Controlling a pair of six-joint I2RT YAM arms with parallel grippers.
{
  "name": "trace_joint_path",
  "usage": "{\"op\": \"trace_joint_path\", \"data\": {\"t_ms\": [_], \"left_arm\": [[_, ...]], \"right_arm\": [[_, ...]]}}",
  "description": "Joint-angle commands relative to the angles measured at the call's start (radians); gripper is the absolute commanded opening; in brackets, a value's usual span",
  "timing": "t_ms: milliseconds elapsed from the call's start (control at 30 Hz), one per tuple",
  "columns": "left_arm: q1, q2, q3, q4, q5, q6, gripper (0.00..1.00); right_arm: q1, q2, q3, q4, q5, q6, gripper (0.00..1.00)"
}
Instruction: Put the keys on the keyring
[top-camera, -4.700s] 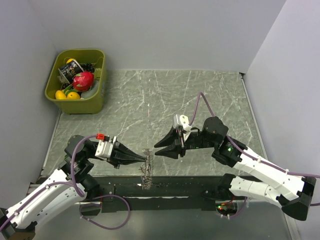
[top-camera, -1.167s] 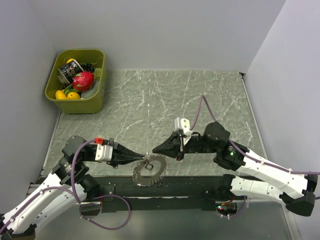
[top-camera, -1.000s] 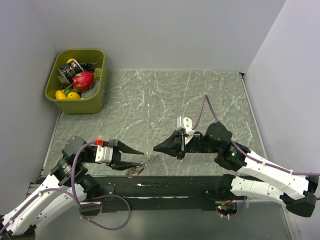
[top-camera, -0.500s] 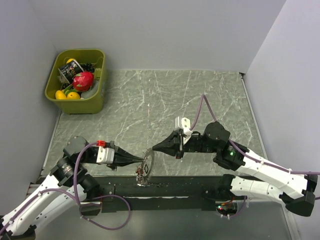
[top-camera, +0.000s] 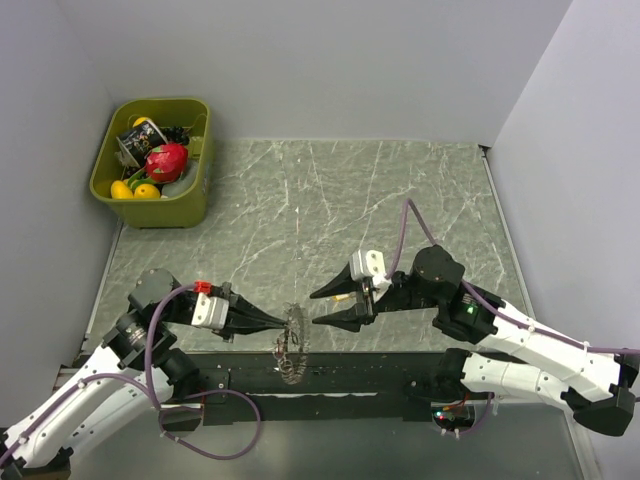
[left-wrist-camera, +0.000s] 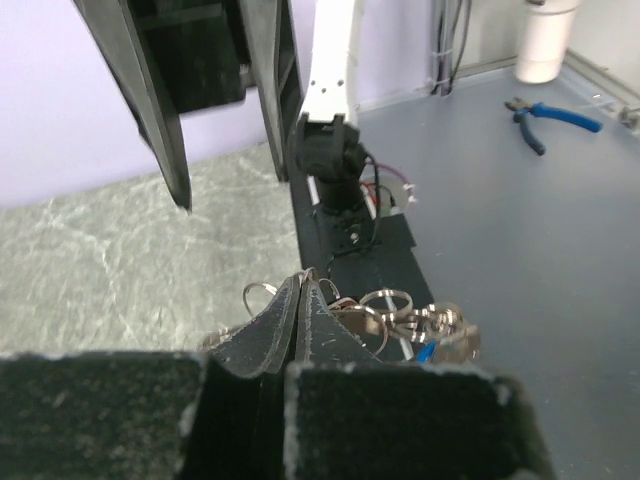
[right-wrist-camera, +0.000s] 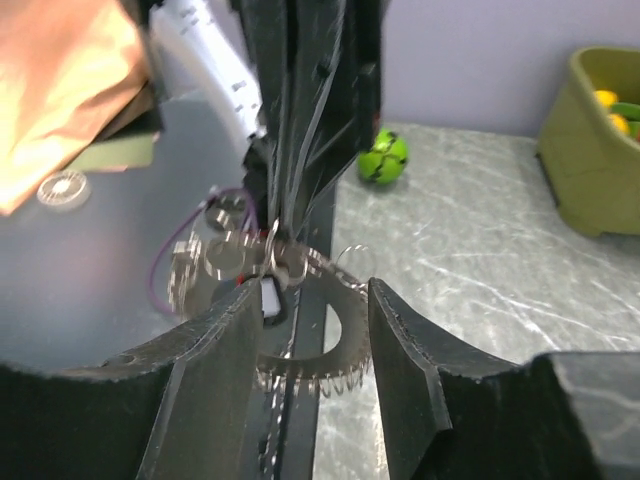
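Left gripper (top-camera: 287, 322), two slim black tapering fingers pressed flat together, pinches the keyring (top-camera: 291, 338). The keyring is a thin metal ring with a spiky grey fringe, and it is held on edge in the air, high above the near edge of the table (top-camera: 330, 190) and the black strip (top-camera: 360, 366) that runs along that edge. Right gripper (top-camera: 319, 308) faces it from the right, its black wedge-shaped fingers spread apart and level with the ring. In the right wrist view the ring's toothed arc shows in the gap between them, touching neither. The table top is smooth grey-green stone veined with white, bounded by pale plain walls on the left, far and right sides. Bare stone lies far and right of both grippers, while on the near side the surface ends below the ring. An olive plastic bin (top-camera: 192, 205), rectangular with rounded corners, sits in the far left corner, well apart from the ring. It holds a red spiky fruit (top-camera: 166, 160), yellow fruit (top-camera: 136, 190) and a dark printed can (top-camera: 138, 137). Blue-handled pliers (left-wrist-camera: 546, 113) lie on the grey floor beyond the near edge.
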Motion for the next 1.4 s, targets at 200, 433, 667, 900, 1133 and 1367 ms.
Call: {"op": "trace_joint_path", "data": {"t_ms": [200, 433, 667, 900, 1133, 1367], "left_arm": [[-0.003, 0.008, 0.066, 0.189, 0.165, -0.123, 0.01], [-0.003, 0.011, 0.071, 0.221, 0.167, -0.145, 0.01], [-0.003, 0.004, 0.066, 0.249, 0.134, -0.155, 0.01], [-0.003, 0.005, 0.054, 0.287, 0.136, -0.177, 0.01], [-0.003, 0.004, 0.060, 0.285, 0.143, -0.175, 0.01], [-0.003, -0.004, 0.059, 0.285, 0.170, -0.188, 0.01]], "right_arm": [[-0.005, 0.020, 0.075, -0.048, -0.104, -0.061, 0.43], [0.001, 0.054, 0.090, -0.003, -0.127, -0.022, 0.41], [0.035, 0.077, 0.089, 0.022, -0.122, -0.006, 0.41], [0.046, 0.085, 0.092, 0.052, -0.118, 0.000, 0.44], [0.049, 0.056, 0.055, 0.083, 0.013, 0.021, 0.49], [0.046, 0.037, 0.047, 0.074, 0.065, 0.038, 0.67]]}}
